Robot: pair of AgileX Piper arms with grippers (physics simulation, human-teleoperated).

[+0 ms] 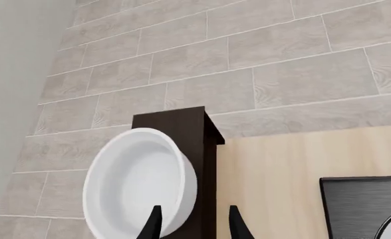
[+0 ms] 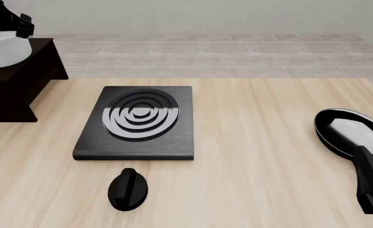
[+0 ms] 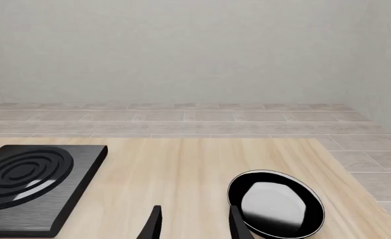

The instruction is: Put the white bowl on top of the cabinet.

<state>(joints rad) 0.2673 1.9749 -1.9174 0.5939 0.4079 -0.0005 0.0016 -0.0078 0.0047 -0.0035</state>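
The deep glossy white bowl rests on the dark brown wooden cabinet, its rim between the left gripper's parted fingers. The right gripper hovers open beside the black frying pan. The ringed black stove plate and a black knob lie mid-table.

My front camera looks forward and down over the whole bench. My left wrist camera sits close above the cabinet, facing steeply down. My right wrist camera looks low across the bench. All three share the stove plate.
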